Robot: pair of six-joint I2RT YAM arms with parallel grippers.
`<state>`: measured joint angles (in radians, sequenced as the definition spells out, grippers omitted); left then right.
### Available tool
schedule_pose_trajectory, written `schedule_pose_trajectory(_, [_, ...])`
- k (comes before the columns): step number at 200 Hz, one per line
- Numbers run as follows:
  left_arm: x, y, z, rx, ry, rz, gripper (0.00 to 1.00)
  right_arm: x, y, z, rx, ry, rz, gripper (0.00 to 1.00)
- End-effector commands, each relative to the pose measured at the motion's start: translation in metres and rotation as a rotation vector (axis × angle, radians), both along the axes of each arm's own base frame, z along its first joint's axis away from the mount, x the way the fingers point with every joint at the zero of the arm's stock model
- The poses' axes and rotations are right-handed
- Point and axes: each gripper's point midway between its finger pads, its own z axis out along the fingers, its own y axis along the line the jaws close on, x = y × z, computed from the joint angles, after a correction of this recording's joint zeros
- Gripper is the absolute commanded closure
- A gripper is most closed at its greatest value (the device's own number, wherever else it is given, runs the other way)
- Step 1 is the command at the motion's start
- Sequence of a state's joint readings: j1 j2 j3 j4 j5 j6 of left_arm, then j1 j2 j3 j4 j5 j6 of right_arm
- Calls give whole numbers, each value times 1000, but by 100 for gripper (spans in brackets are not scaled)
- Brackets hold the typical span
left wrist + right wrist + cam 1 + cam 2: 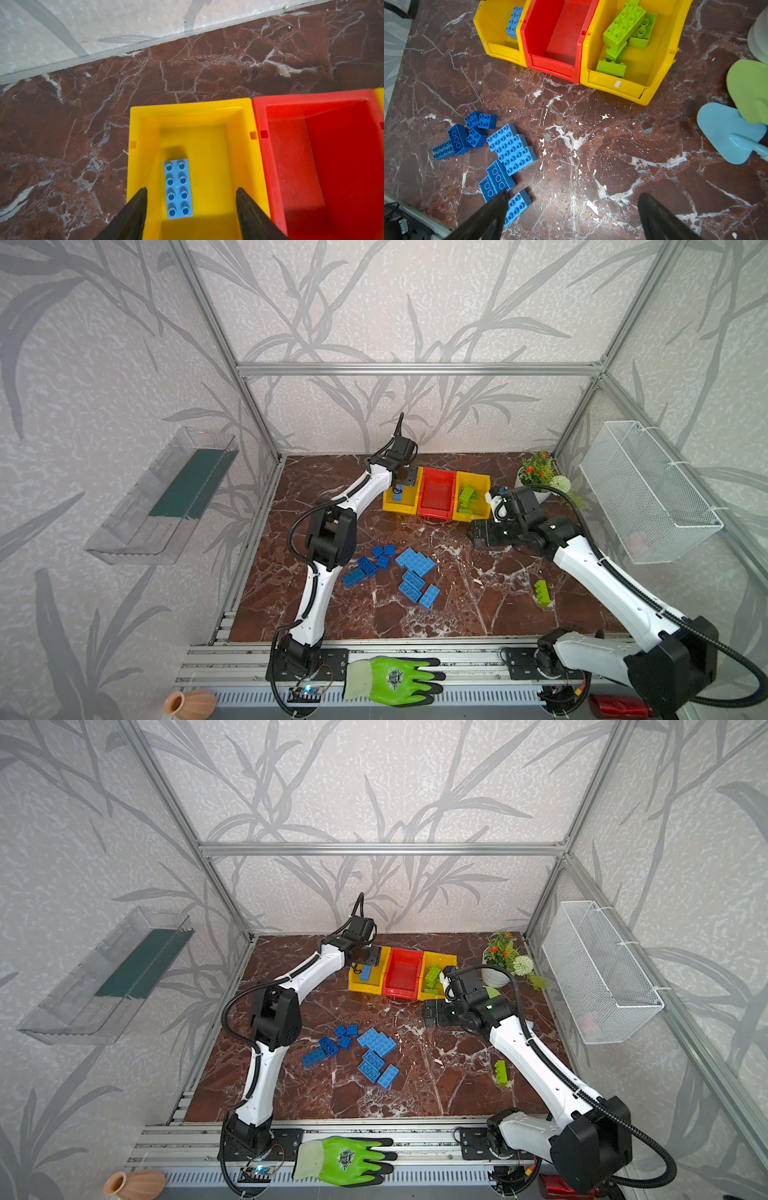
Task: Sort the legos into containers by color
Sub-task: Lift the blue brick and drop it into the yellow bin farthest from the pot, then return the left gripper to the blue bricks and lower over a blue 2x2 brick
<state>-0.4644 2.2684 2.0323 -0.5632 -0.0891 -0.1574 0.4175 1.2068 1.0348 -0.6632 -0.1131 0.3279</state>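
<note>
Three joined containers stand at the back: a yellow bin (390,507), a red bin (436,511) and a second yellow bin (485,483) holding several lime green legos (623,27). My left gripper (191,189) hangs open over the first yellow bin (187,106). A light blue lego (178,188) lies flat on that bin's floor, free of the fingers. Several blue legos (415,562) lie loose mid-table, darker ones (368,566) to their left, and one green lego (542,593) at the right. My right gripper (574,194) is open and empty above the table before the bins.
A potted flower (540,479) stands at the back right corner, a wire basket (648,489) hangs on the right wall and a clear tray (166,497) on the left wall. A green glove (395,680) lies on the front rail. Flat blue (724,133) and green toys lie right of the bins.
</note>
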Motion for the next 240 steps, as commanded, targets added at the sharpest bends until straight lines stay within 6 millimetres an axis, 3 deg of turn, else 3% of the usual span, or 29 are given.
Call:
schedule_pose_trajectory(1, [-18, -6, 44, -16, -93, -4, 32, -5, 1, 6, 33, -7, -2, 3])
schedule_pose_trajectory(12, [-29, -3, 52, -36, -109, 21, 32, -7, 2, 5, 45, -7, -2, 3])
schedule_pose_trajectory(43, [-77, 11, 49, -147, -82, 56, 31, -13, 4, 0, 57, -1, 12, 3])
schedule_pose_trajectory(68, [-122, 31, 31, -138, -46, 85, 31, -17, 5, -8, 53, 13, 25, 3])
schedule_pose_trajectory(108, [-193, 68, 5, 26, -9, 145, 33, -27, 12, -15, 56, 25, 43, 3])
schedule_pose_trajectory(141, [-232, 79, -9, 20, 20, 154, 33, -37, 17, -22, 48, 29, 51, 3])
schedule_pose_trajectory(162, [-245, 71, -14, -26, 36, 99, 34, -43, 18, -28, 30, 35, 55, 3])
schedule_pose_trajectory(183, [-256, 49, -16, -63, 45, -13, 34, -48, 16, -31, 28, 43, 51, 3])
schedule_pose_trajectory(240, [-257, 7, -33, -41, 101, -139, 38, -60, 3, -34, 17, 39, 14, 3])
